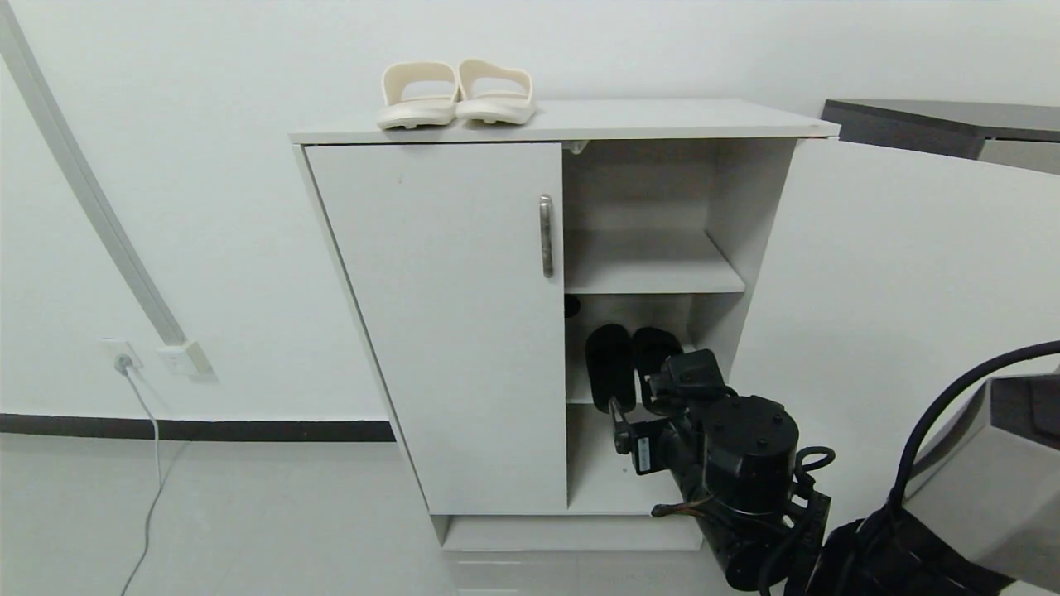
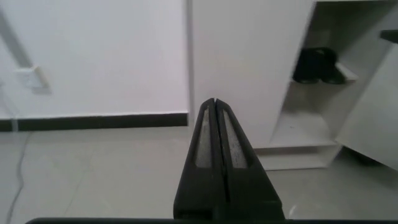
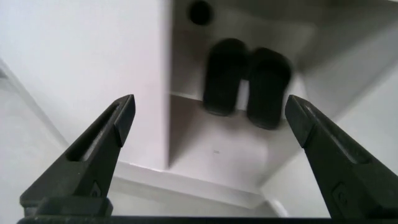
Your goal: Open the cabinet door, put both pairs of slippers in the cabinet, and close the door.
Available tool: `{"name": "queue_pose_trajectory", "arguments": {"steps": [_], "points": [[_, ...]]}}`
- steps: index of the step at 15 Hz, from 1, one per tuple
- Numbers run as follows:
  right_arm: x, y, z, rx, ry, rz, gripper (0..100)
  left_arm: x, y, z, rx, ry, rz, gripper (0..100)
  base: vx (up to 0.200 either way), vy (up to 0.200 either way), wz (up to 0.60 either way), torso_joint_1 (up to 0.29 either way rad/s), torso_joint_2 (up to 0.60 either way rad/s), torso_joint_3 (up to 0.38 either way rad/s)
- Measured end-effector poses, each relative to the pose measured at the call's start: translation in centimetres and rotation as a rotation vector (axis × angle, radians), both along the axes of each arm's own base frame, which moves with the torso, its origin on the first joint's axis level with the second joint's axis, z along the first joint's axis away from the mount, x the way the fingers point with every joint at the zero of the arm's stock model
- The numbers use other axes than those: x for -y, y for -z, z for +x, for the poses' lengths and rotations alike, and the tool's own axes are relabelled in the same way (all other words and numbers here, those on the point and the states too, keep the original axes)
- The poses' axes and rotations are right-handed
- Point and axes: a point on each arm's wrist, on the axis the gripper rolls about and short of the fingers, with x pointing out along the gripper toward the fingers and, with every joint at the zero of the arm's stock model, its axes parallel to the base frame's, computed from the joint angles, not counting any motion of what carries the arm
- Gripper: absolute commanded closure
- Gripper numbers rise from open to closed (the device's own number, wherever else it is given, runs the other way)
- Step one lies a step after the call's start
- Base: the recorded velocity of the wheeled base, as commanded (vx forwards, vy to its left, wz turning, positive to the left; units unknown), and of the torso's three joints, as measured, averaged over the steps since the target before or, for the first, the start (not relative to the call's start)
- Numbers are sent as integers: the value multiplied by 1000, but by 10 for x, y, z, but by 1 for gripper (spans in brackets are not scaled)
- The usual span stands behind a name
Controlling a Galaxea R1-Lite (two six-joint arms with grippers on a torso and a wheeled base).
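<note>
My right claw (image 3: 210,102) hung spread wide, low before the open right side of the cabinet (image 1: 662,120). My left claw (image 2: 214,107) was pressed together above the floor, short of the cabinet. Beyond the right claw, the black slippers (image 1: 629,364) sat side by side on the middle shelf. Farthest, the cream slippers (image 1: 455,93) lay on the cabinet top, above the closed left door (image 1: 439,323).

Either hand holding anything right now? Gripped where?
Nothing held: right hand is open, in front of the pair of black slippers; left hand is shut, empty.
</note>
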Motion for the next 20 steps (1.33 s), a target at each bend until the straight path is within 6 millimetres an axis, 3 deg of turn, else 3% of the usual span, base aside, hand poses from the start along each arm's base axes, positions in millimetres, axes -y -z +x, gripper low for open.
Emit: {"name": "queue_pose_trajectory", "arguments": {"steps": [10, 17, 20], "points": [[-2, 3, -1, -6, -6, -8, 0, 0, 0, 0, 0, 3, 1, 100, 0, 200, 0, 1, 0, 2], [-3, 1, -2, 11, -9, -15, 0, 0, 0, 0, 0, 2, 1, 100, 0, 0, 0, 0, -12, -13], [-2, 1, -1, 12, -5, -22, 0, 0, 0, 0, 0, 2, 0, 100, 0, 0, 0, 23, -271, -290]]}}
